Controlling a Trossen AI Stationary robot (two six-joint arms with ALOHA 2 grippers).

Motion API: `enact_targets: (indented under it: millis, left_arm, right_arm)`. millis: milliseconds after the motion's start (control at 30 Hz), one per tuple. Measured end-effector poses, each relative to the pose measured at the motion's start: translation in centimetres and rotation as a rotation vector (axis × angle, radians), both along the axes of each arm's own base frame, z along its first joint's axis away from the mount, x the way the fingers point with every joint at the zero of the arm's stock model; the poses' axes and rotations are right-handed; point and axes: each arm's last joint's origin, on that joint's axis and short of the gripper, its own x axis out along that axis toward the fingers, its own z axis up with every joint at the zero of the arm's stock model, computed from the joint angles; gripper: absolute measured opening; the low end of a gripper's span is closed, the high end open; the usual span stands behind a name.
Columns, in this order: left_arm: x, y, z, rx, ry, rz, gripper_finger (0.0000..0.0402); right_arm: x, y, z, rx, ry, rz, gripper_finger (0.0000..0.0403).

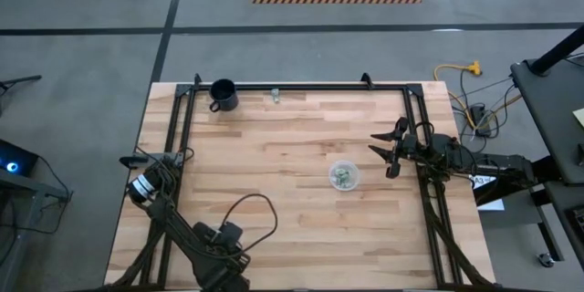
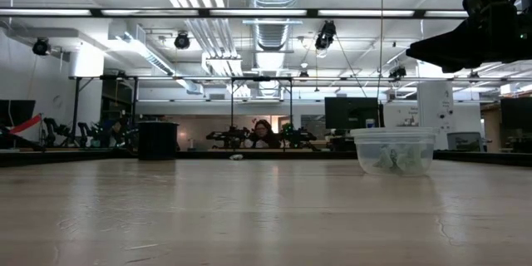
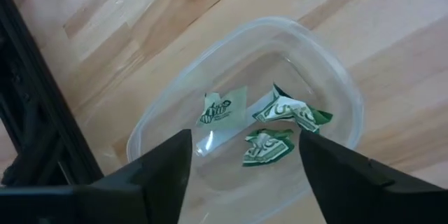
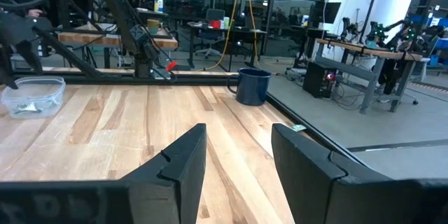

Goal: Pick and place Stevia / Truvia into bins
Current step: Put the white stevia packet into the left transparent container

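A clear rounded-rectangular tub (image 3: 245, 112) sits on the table near its left edge and also shows in the right wrist view (image 4: 31, 96). Three green-and-white Stevia packets (image 3: 269, 129) lie on its bottom. My left gripper (image 3: 245, 161) hovers open above this tub, at the table's left side (image 1: 130, 161). A clear round bowl (image 1: 344, 176) stands right of centre with several packets (image 2: 395, 158) inside. One more small packet (image 1: 275, 97) lies by the far edge. My right gripper (image 1: 388, 152) is open, raised above the table (image 2: 465, 41), right of the bowl.
A black mug (image 1: 223, 94) stands near the far left corner (image 4: 252, 86). Black frame rails (image 1: 415, 119) run along the table's left, right and far sides. Bare wood (image 1: 274, 146) lies between the two arms. A person (image 2: 263, 133) sits in the room beyond.
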Motion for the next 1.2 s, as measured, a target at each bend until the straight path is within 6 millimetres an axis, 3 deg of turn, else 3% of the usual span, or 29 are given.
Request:
enact_targets:
  millis: [567, 933, 1200]
  left_arm:
    - [0.4, 0.7, 0.6, 0.033, -0.038, -0.031, 0.0258]
    - [2.7, 3.8, 2.4, 0.165, -0.223, -0.06, 0.0258]
    - [5.3, 7.0, 2.9, 0.408, -0.394, -0.072, 0.0258]
  right_arm:
    - [0.0, 0.0, 0.0, 0.0, 0.0, 0.0, 0.0153]
    - [0.0, 0.0, 0.0, 0.0, 0.0, 0.0, 0.0153]
    - [0.0, 0.0, 0.0, 0.0, 0.0, 0.0, 0.0153]
